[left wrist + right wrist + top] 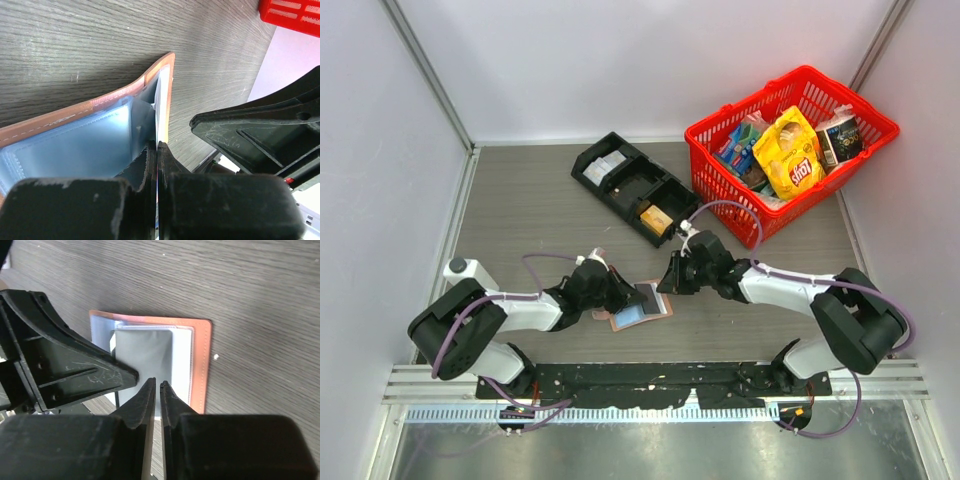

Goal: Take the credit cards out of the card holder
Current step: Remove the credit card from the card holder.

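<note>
The salmon-pink card holder [638, 318] lies open on the table between my two grippers, pale blue panels up. My left gripper [623, 295] is shut on the holder's edge; in the left wrist view its tips [157, 145] pinch the pink-and-white edge, with the blue inner panel [75, 145] to their left. A grey card [648, 297] sits in the holder's pocket and shows face-on in the right wrist view [145, 352]. My right gripper [670, 278] is shut and holds nothing, its tips [157, 382] at the near edge of that card. Other cards are hidden.
A black compartment tray [635, 187] with small items lies behind the grippers. A red basket [790, 150] full of snack packs stands at the back right. The two grippers are very close together, and the left gripper's body [65, 370] fills the left of the right wrist view.
</note>
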